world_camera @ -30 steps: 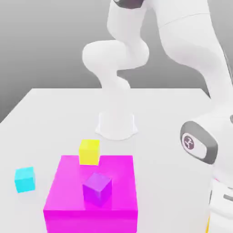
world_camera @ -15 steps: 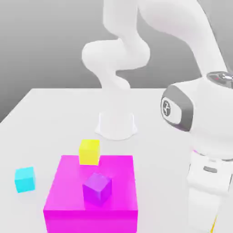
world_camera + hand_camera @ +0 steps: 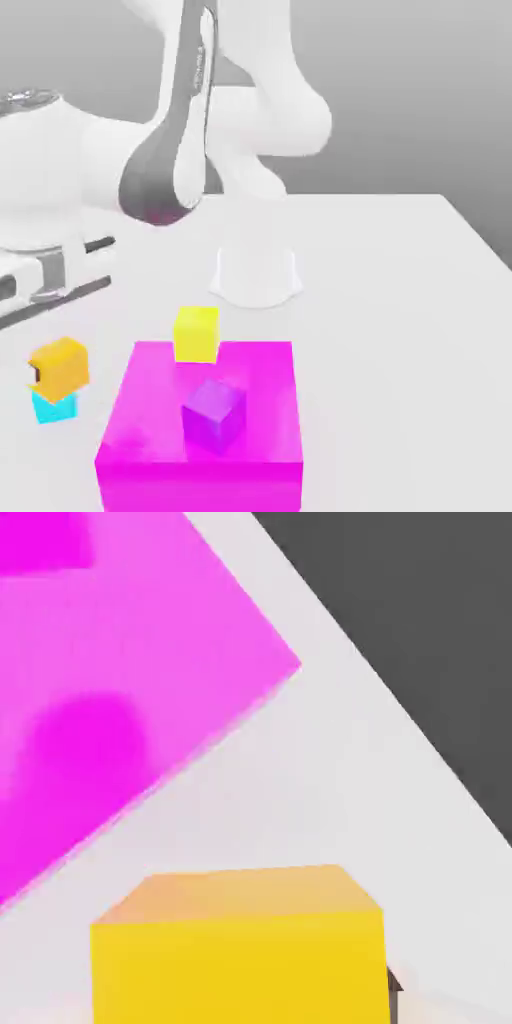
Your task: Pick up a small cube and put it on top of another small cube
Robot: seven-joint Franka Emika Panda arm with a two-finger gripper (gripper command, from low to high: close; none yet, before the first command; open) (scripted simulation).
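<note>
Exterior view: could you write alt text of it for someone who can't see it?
An amber cube overlaps a cyan cube in the picture, beside a large magenta block. A yellow cube and a purple cube are at the block, and a white robot arm reaches in above.

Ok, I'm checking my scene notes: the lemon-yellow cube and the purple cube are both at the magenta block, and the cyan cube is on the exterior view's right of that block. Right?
Not quite: the exterior view shows the cyan cube on its left of the magenta block.
</note>
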